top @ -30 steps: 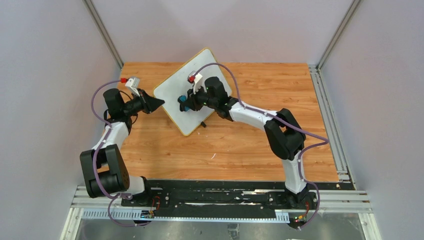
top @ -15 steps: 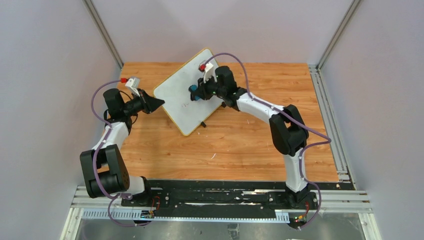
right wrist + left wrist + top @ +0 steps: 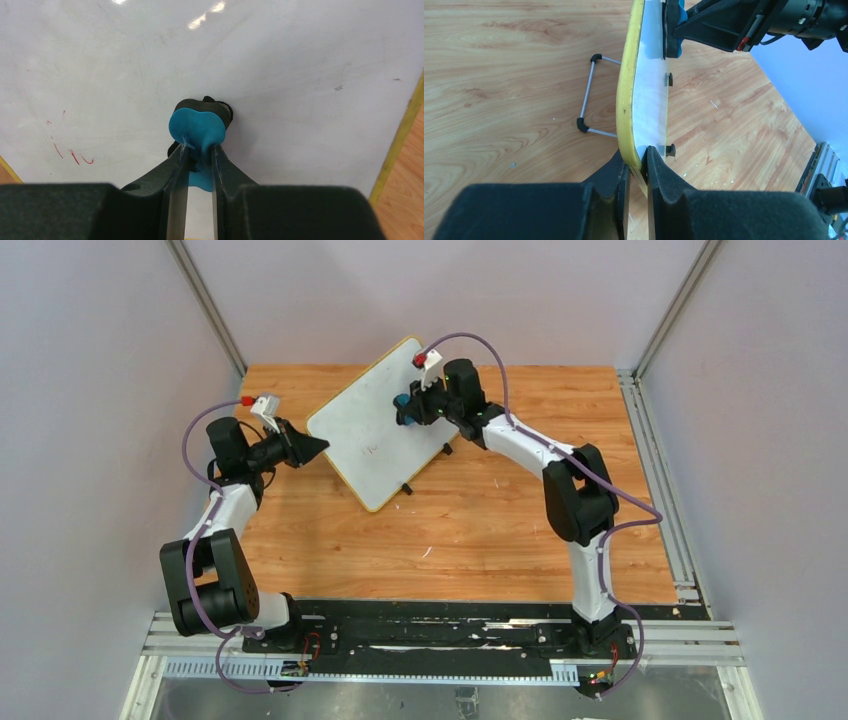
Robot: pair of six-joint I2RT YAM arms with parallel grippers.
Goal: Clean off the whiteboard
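Where the whiteboard [image 3: 385,430] sits: far middle of the wooden table [image 3: 500,530], turned cornerwise to you and raised at a tilt
Whiteboard look: white face with rounded corners, thin yellow frame [image 3: 626,100], glare spots near the top in the right wrist view
Writing: you can make out a few faint red strokes [image 3: 70,152] low on the left of the face; the rest of the surface shows only grey smudges
Left gripper [image 3: 638,160]: clenched on the board's framed edge at its left corner, one finger on each face
Right gripper [image 3: 200,150]: clamped on the blue eraser [image 3: 197,127], whose dark pad is pressed flat against the board's face
Eraser position: near the middle of the board, a little to the far right, well apart from the red strokes
Feet: two small black feet [image 3: 669,79] stick out along the board's right-hand edge
Behind the board: a wire stand [image 3: 589,95] with black end caps lies on the wood just beside the back face
In your way: nothing lies between eraser and red strokes but open board
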